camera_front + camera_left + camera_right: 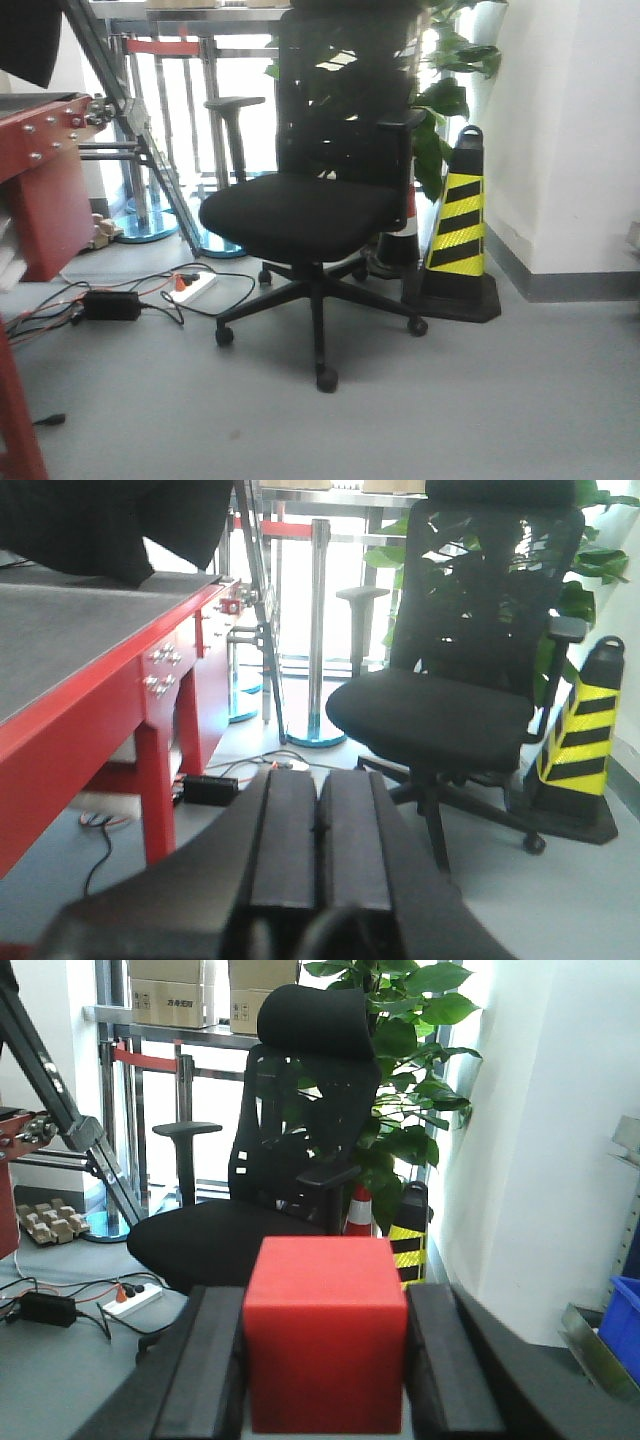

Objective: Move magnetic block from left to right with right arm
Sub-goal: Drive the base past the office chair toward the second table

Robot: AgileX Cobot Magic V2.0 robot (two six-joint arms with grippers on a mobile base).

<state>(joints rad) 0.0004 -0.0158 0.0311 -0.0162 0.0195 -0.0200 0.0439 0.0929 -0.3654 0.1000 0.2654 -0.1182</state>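
The magnetic block (326,1335), a plain red cube, fills the space between the two black fingers of my right gripper (326,1305), which is shut on its left and right faces. It is held up in the air, facing the room. My left gripper (320,790) is shut, its two black pads pressed together with nothing between them, and it hangs beside the red table (80,695). Neither gripper nor the block shows in the front-facing view.
A black office chair (310,200) stands ahead on the grey floor, with a yellow-and-black cone (458,225) and a leafy plant (410,1070) to its right. Cables and a power strip (195,285) lie on the floor. A blue bin (622,1320) sits at far right.
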